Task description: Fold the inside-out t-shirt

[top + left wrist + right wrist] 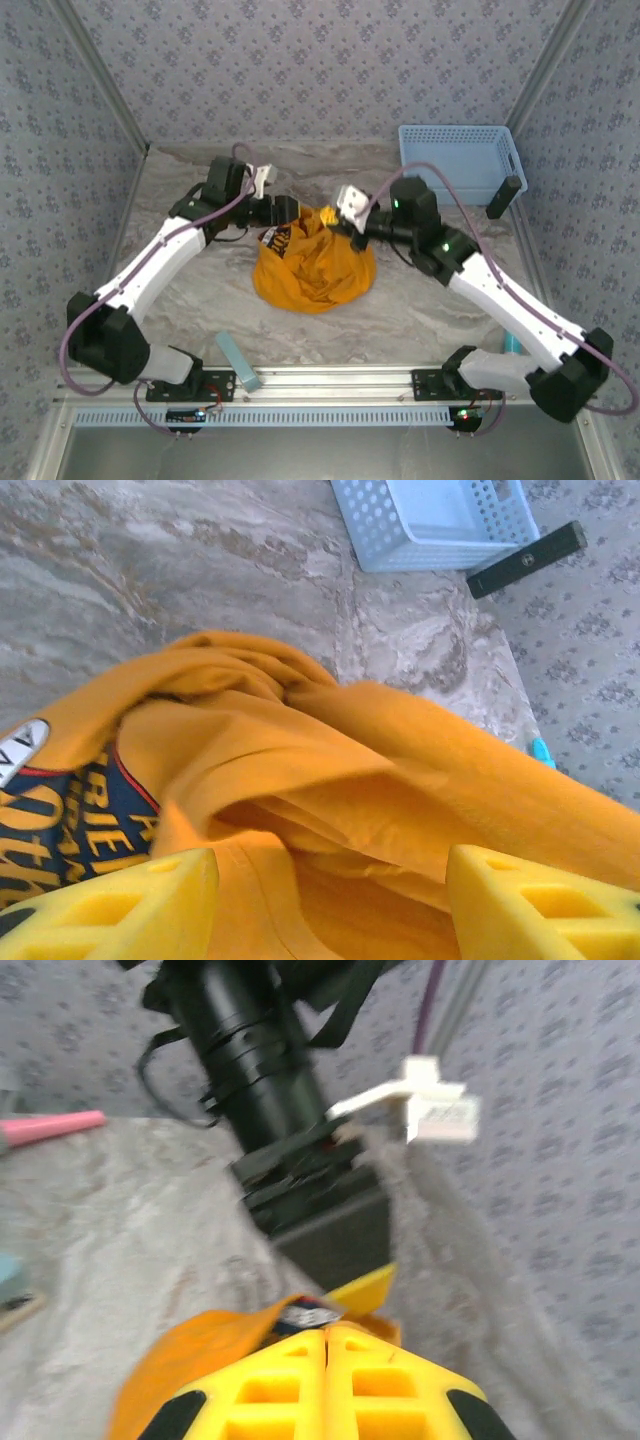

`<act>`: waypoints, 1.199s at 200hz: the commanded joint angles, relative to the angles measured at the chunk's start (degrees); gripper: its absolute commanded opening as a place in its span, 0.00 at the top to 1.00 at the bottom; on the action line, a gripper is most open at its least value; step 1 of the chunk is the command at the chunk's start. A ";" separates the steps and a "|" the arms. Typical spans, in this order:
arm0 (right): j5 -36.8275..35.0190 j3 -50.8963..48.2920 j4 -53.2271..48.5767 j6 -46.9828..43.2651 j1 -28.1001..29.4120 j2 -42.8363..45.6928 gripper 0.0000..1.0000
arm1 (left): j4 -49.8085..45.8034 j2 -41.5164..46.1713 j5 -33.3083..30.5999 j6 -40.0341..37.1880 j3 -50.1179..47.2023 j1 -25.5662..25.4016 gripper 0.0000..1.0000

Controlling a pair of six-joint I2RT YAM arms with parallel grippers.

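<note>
The orange-yellow t-shirt [315, 270] sits bunched in a mound at the table's middle, its top pulled up between the two grippers. Dark printed lettering [60, 825] shows on its left side. My left gripper [283, 211] is at the mound's upper left. Its yellow fingers [120, 905] stand wide apart, with folds of the shirt [380, 780] lying between and beyond them. My right gripper [347, 226] is at the mound's upper right, its jaws pressed together [327, 1330] on an edge of the shirt [200, 1350] by the small label [305, 1312].
A light blue basket [455, 160] stands at the back right, with a black bar [505, 197] beside it. A pale teal block [238, 360] lies near the front rail on the left. The left arm's black wrist [260, 1070] is close in front of the right gripper.
</note>
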State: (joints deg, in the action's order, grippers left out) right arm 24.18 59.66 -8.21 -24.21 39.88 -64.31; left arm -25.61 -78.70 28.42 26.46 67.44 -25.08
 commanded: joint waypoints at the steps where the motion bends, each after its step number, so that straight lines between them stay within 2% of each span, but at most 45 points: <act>1: -5.90 -14.11 1.78 10.84 1.23 3.59 1.00 | 3.73 1.76 2.73 0.65 -9.87 -0.96 0.38; 19: -10.77 -25.06 2.36 19.20 2.06 6.08 1.00 | 6.56 3.22 3.07 0.17 -16.68 -2.41 0.38; 41: -14.40 -30.03 -1.10 25.09 1.58 8.68 0.89 | 9.82 4.29 -0.02 -0.21 -21.70 -6.18 0.38; 60: -13.64 -30.84 -3.06 25.79 0.20 12.39 0.79 | 12.21 3.87 -3.02 -1.18 -23.22 -8.23 0.38; 80: -12.73 -28.58 -5.29 24.62 -1.17 14.64 0.61 | 13.20 3.46 -5.05 -2.19 -22.59 -8.55 0.38; 92: -10.01 -26.81 -5.22 23.50 -0.74 14.23 0.52 | 13.22 3.35 -7.70 -3.91 -21.78 -8.88 0.37; 110: -11.06 -24.58 -4.39 25.70 0.75 10.79 0.44 | 13.23 2.32 -11.36 -6.49 -20.63 -9.05 0.37; 129: -10.44 -19.74 -8.38 28.85 1.01 4.75 0.43 | 13.25 0.75 -12.62 -6.86 -19.62 -9.02 0.38; 142: -10.89 -15.85 -12.22 31.71 1.97 -0.12 0.50 | 13.37 -0.19 -11.35 -5.95 -19.24 -9.03 0.38; 156: -16.73 -14.40 -14.23 31.08 6.79 -3.76 0.51 | 14.38 -0.78 -10.00 -5.15 -19.68 -9.17 0.37; 175: -33.01 -14.22 -14.85 33.02 14.50 -6.17 0.52 | 13.90 -0.88 -10.21 -4.42 -19.79 -9.20 0.38; 187: -39.64 -13.59 -17.21 34.92 16.54 -7.64 0.52 | 13.33 -0.22 -10.15 -4.01 -20.17 -9.29 0.38; 222: -47.75 -15.81 -19.13 43.29 19.18 -8.84 0.53 | 15.77 2.19 -10.92 -4.24 -23.36 -9.29 0.37; 240: -53.91 -17.78 -20.21 52.98 20.71 -8.08 0.49 | 15.17 2.36 -10.68 -5.04 -22.88 -9.43 0.38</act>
State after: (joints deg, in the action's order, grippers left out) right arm -17.69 43.83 -24.71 15.53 58.72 -73.23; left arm -11.42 -78.22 18.15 22.13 44.60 -33.89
